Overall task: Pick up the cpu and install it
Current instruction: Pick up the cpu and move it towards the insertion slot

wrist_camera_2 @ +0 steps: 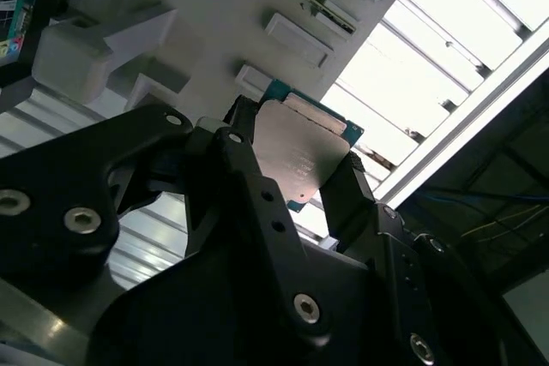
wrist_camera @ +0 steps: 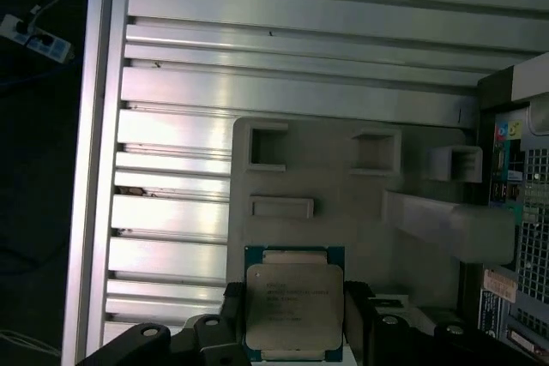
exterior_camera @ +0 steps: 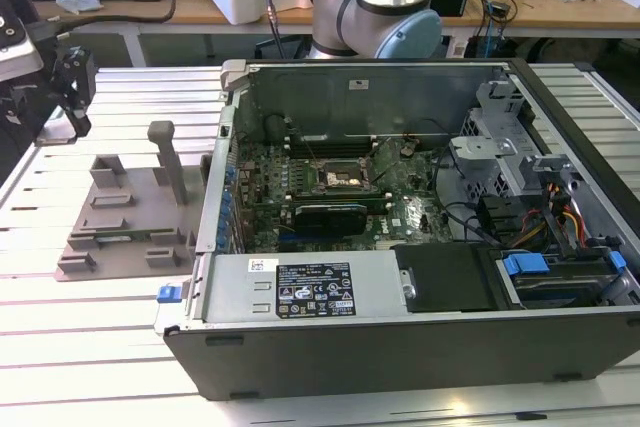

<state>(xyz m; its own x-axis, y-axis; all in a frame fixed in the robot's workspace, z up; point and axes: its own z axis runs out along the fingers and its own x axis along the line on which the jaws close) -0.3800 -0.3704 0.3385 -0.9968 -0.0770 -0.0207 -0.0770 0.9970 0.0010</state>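
Note:
The cpu is a flat square chip with a silver-grey metal top and a thin green rim. In both wrist views my gripper is shut on the cpu, with one black finger on each of two opposite edges. The held chip hangs over the left edge of the grey plastic fixture plate. In the exterior view my gripper hangs at the far left, above the table and just past the plate. The motherboard socket lies inside the open computer case, well to the exterior view's right.
The open computer case takes up the middle and right of the slatted aluminium table. Raised blocks and a tall post stand on the fixture plate. The arm's base stands behind the case. Cables and drive cages fill the case's right side.

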